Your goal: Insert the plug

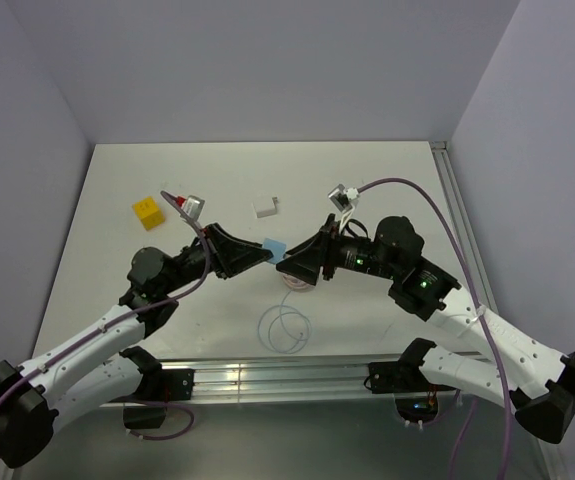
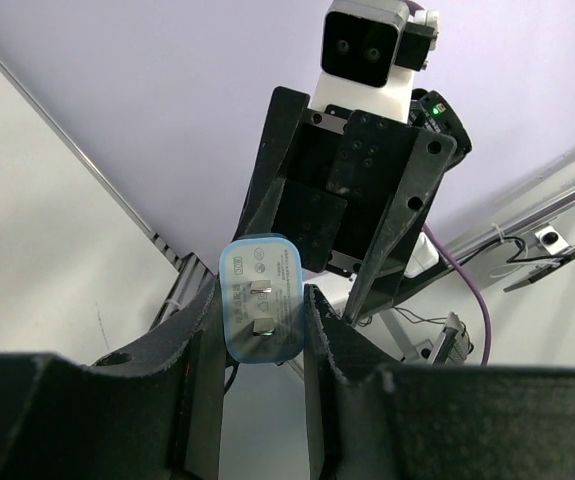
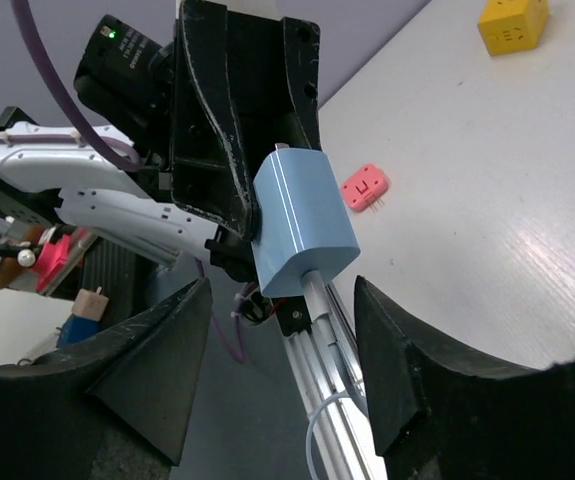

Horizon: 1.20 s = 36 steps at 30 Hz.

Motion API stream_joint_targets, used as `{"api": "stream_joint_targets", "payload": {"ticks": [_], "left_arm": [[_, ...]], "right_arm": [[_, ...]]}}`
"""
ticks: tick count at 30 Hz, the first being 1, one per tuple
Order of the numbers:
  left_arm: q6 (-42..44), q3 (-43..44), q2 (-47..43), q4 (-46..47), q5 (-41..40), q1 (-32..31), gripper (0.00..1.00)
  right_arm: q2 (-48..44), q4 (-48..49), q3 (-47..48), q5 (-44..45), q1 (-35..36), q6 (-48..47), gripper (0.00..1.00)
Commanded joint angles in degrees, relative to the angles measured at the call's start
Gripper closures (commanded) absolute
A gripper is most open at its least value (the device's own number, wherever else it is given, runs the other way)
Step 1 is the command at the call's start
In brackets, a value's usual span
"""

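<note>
The plug is a light-blue block with two metal prongs on the face turned toward my left wrist camera. My left gripper is shut on it, one finger on each side, above the middle of the table. A thin white cable leaves the plug's rear and hangs down to a loop on the table. My right gripper faces the left one. Its jaws stand open on either side of the cable just behind the plug, touching neither.
A yellow cube sits at the back left and a small white block lies behind the grippers. A small pink piece lies on the table under the grippers. An aluminium rail runs along the near edge.
</note>
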Motion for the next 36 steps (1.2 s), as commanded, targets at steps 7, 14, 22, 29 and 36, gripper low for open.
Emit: {"api": "stream_joint_targets", "payload": {"ticks": [7, 14, 22, 29, 36], "left_arm": [[-0.8, -1.8, -2.9, 7.8, -2.5, -0.8, 1.0], [8.4, -1.4, -4.8, 3.8, -5.3, -1.8, 1.0], [30.5, -3.3, -7.7, 4.8, -12.6, -3.7, 0.99], [45.6, -4.9, -4.0, 17.9, -13.7, -4.6, 1.0], [49.0, -3.7, 4.0, 32.2, -9.1, -5.4, 1.0]], "right_arm": [[-0.8, 5.0, -1.6, 2.7, -0.5, 3.8, 0.35], [-2.7, -11.4, 3.9, 14.6, -1.1, 11.9, 0.22], [-7.3, -16.7, 6.5, 17.2, -1.9, 24.9, 0.02], [-4.5, -6.1, 4.7, 9.1, -2.0, 39.6, 0.03], [-0.6, -1.9, 5.5, 10.3, -1.3, 48.1, 0.09]]}}
